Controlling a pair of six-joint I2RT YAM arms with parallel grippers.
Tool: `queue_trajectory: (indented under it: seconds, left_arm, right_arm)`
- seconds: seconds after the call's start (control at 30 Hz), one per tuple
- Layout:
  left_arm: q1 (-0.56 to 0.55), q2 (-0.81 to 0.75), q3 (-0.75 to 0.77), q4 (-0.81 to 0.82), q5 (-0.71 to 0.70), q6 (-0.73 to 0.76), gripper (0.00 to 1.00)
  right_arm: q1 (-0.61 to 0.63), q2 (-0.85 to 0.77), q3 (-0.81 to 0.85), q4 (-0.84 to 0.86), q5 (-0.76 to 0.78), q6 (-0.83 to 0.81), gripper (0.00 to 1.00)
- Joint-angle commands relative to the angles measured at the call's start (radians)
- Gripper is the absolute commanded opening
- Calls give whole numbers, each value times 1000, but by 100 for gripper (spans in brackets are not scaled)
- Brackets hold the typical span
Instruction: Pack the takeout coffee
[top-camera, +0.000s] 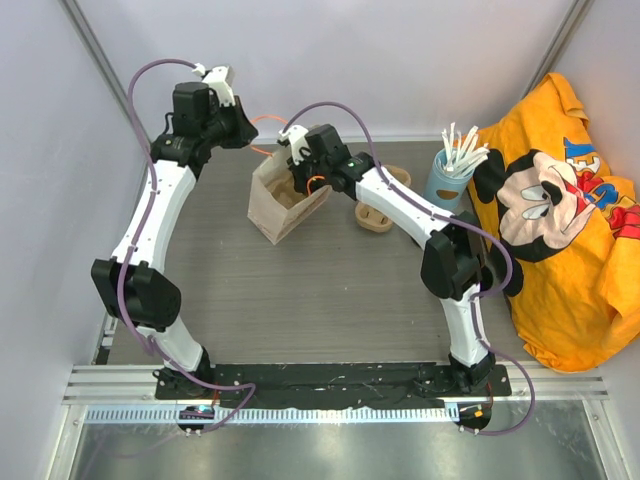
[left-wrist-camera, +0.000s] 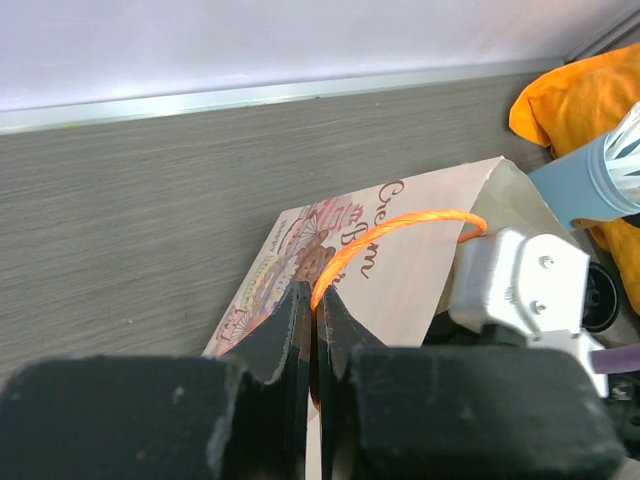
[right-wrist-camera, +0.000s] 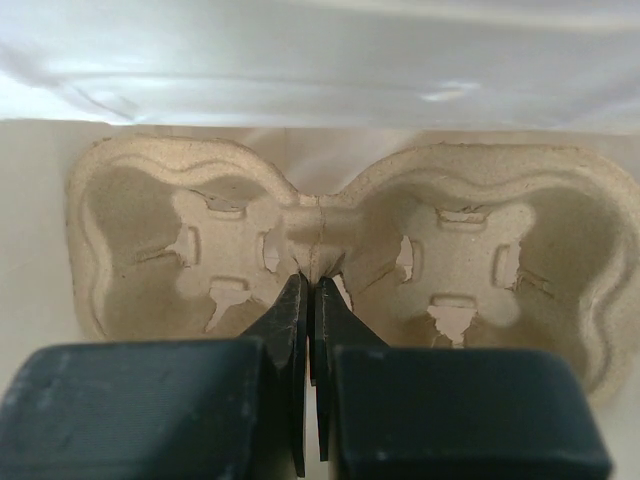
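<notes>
Two clenched grips: left gripper (left-wrist-camera: 315, 300) pinching bag (left-wrist-camera: 395, 285) handle (left-wrist-camera: 420, 218), right gripper (right-wrist-camera: 312, 290) pinching carrier (right-wrist-camera: 480, 250) ridge just ahead; seemingly bagging carrier, release likely next

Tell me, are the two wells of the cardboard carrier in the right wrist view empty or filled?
Empty. Both wells of the cardboard carrier show their bare bottoms, and no cup sits in either.
</notes>
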Motion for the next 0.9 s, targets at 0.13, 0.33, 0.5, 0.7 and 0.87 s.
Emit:
queue_trajectory:
  seconds: [0.13,0.33,0.5,0.7,0.87]
  left_arm:
    - [13,7,49,55,20,-15,0]
    - [22,6,49,58,20,-18,0]
    - [27,-3,37,69,14,-19,1]
    - [30,-2,34,84,13,-22,6]
    - [34,1,34,86,13,-22,7]
  right_arm:
    - [0,40,139,-53,-14,-46,1]
    - [2,78,218,-97,-26,-46,1]
    - [0,92,236,-106,-31,-43,1]
    - [-1,103,235,-114,-35,-43,1]
    - [0,115,247,-114,-38,-43,1]
